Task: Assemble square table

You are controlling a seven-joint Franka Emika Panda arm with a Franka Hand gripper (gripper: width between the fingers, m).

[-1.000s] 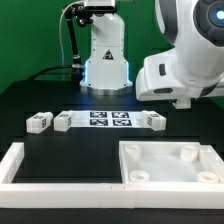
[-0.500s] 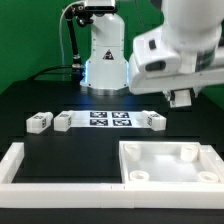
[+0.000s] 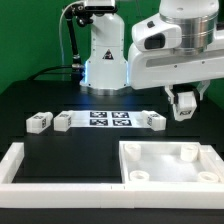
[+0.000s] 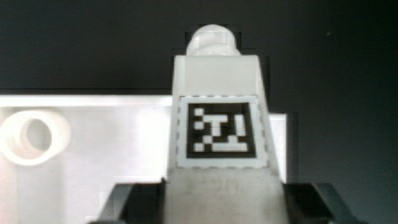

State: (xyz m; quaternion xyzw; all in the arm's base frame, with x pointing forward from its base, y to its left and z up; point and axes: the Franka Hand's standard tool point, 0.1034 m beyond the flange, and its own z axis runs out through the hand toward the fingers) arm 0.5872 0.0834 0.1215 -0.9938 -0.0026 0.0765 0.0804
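one leg (image 4: pixel 222 125) was held in the claw (image 3: pixel 185 104); it had been lifted up above the square panel (image 3: pixel 160 165); a socket (image 3: pixel 190 152) could be tried next.

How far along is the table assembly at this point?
Done: nothing fitted yet; the panel has empty sockets. In hand: the gripper holds one leg. Left: three legs lie loose beside the marker board; all four need fitting.

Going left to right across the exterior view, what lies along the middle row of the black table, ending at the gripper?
First leg block, second leg block, marker board, third leg block, then the gripper, raised, holding a fourth leg block.
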